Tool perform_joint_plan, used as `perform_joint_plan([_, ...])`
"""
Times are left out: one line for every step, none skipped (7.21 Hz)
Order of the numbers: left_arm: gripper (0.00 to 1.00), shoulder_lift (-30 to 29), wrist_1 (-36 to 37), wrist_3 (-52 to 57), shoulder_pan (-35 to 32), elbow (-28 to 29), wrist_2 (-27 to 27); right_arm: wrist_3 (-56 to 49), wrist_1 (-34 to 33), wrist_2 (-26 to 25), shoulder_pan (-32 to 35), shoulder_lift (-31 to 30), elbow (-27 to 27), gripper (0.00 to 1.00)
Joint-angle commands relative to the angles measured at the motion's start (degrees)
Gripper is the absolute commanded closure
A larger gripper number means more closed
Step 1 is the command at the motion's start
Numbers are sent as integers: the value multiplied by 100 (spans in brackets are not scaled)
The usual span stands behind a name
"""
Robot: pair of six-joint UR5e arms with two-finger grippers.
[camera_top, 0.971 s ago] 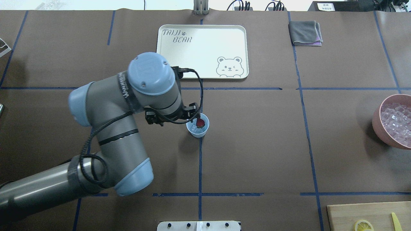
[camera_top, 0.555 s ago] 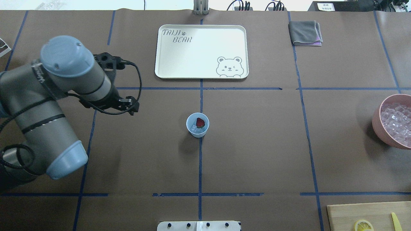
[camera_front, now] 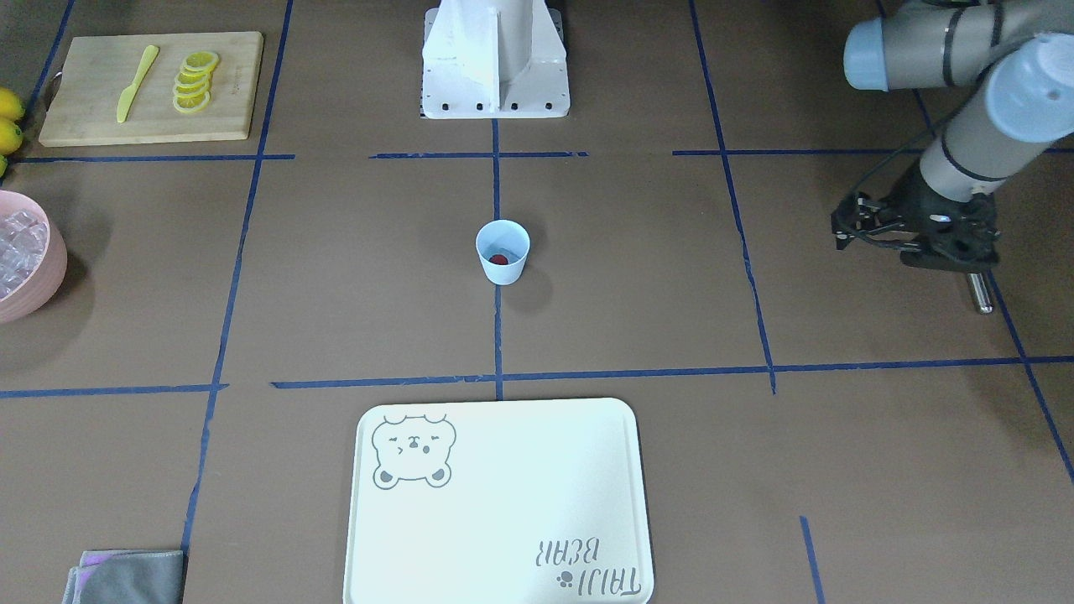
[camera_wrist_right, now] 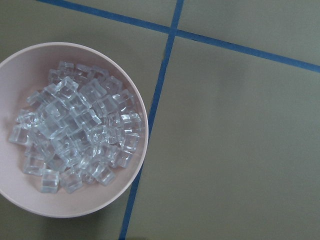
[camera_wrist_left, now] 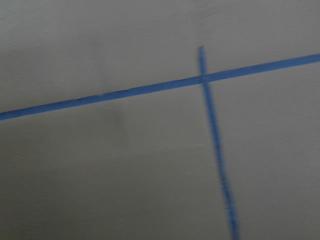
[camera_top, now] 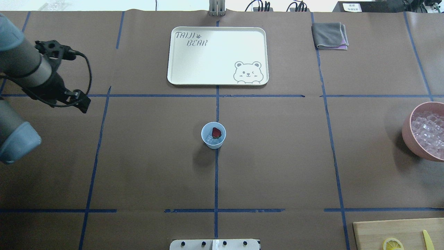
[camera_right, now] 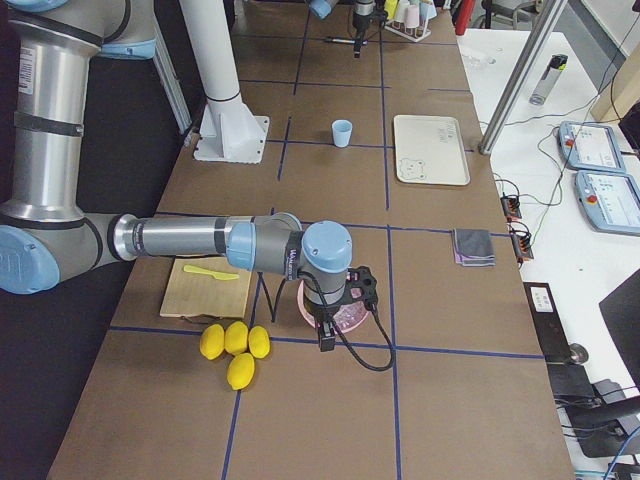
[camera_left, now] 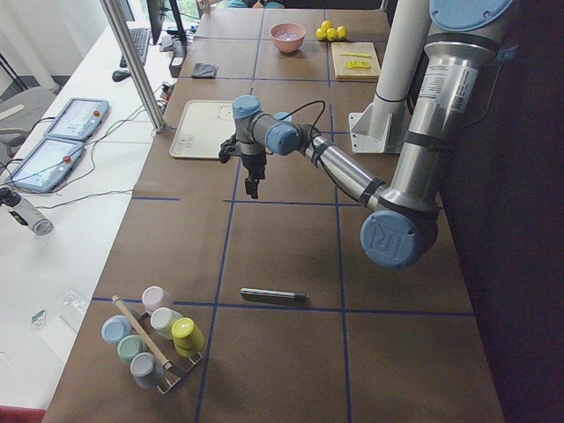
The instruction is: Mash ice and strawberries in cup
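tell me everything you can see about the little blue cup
The cup is small, pale blue, plain and handleless. It looks like smooth plastic and tapers from a wide round rim to a narrower base. It stands upright and open on the brown table, on a blue tape line, roughly mid-table and apart from the bear tray. Inside lie one red strawberry and a few clear ice cubes, which look whole. Nothing else touches it.
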Motion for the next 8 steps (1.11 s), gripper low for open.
perform_joint_plan([0,660,-1511,504,-444,768,-474,0,0,9,0,-2,4,1])
perform_joint_plan([0,803,-2130,504,-505,1146,-520,0,0,9,0,-2,21,1])
perform_joint_plan([0,952,-2536,495,-523,1402,-512,0,0,9,0,7,22,1])
perform_joint_plan([0,1041,-2671,513,-567,1605,-495,0,0,9,0,7,22,1])
perform_joint_plan([0,1085,-2977,521,-576,1877,-494,0,0,9,0,7,22,1])
perform_joint_plan([0,1138,-3467,495,-576,2271,-486,0,0,9,0,7,22,1])
perform_joint_plan([0,1138,-3820,469,-576,2588,-494,0,0,9,0,7,22,1])
perform_joint_plan([0,1156,-3867,451,-576,2635,-486,0,0,9,0,7,30,1])
